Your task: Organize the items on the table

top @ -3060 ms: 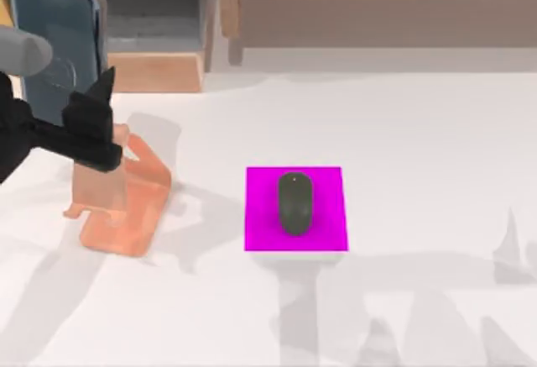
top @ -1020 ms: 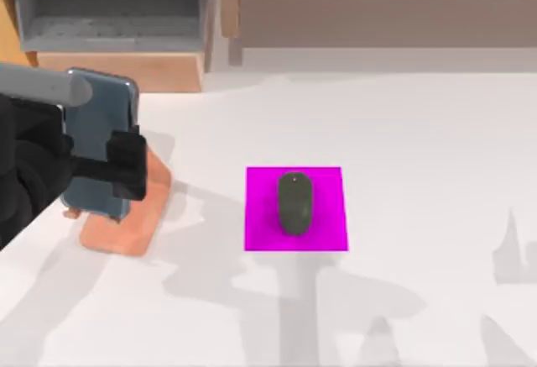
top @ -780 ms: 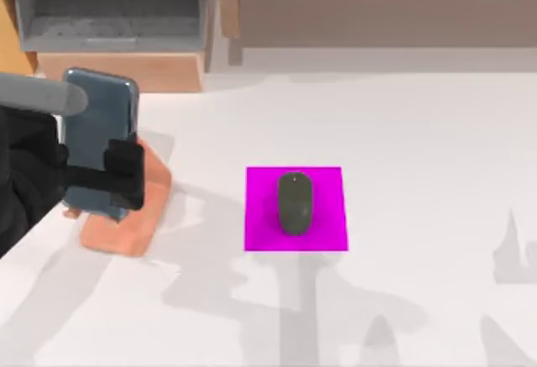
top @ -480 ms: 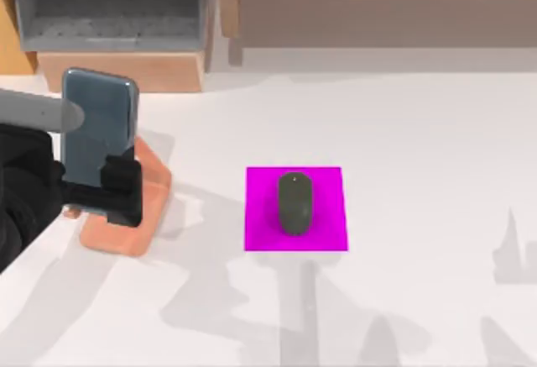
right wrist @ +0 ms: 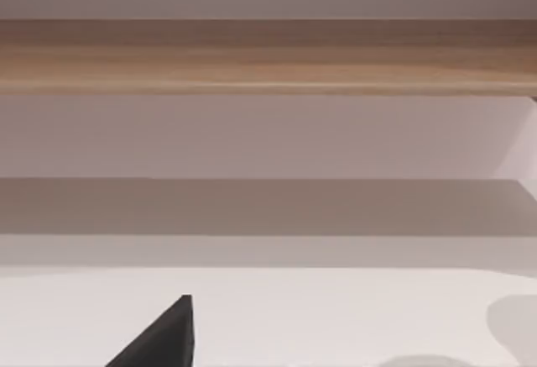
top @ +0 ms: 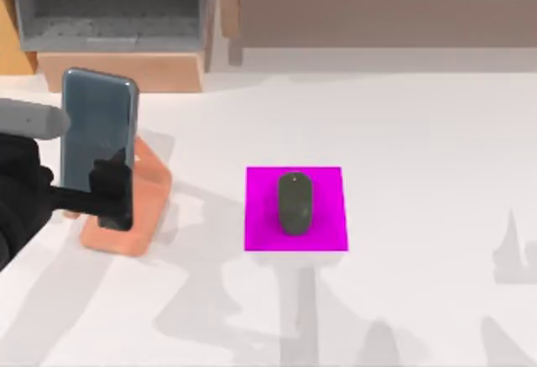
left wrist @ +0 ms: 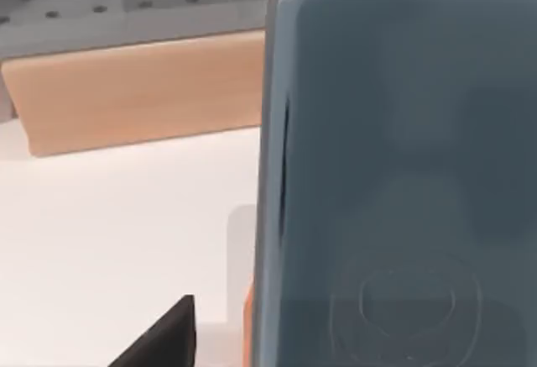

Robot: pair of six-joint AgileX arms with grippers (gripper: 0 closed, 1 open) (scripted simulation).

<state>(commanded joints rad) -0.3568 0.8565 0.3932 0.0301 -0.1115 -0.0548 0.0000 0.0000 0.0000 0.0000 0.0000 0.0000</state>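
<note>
The dark grey-blue smartphone [top: 99,128] stands upright, leaning on the salmon-orange phone stand [top: 148,197] at the table's left. My left gripper [top: 91,201] is low in front of the phone, open; in the left wrist view one fingertip [left wrist: 168,342] sits apart from the phone's [left wrist: 394,174] edge. The small dark grey mouse [top: 294,203] lies on the magenta pad [top: 329,234] near the table's middle. In the right wrist view one fingertip [right wrist: 164,338] of my right gripper hangs well off to one side above the white table, gripping nothing.
A wooden and grey shelf unit [top: 117,14] runs along the back edge, close behind the phone stand. The right wrist view looks at its wooden board [right wrist: 268,56]. The white table [top: 419,149] stretches bare to the right of the pad.
My left gripper carried the phone down from the shelf area onto the stand, let go and drew back toward the front left. The phone now stays put. The mouse has not moved.
</note>
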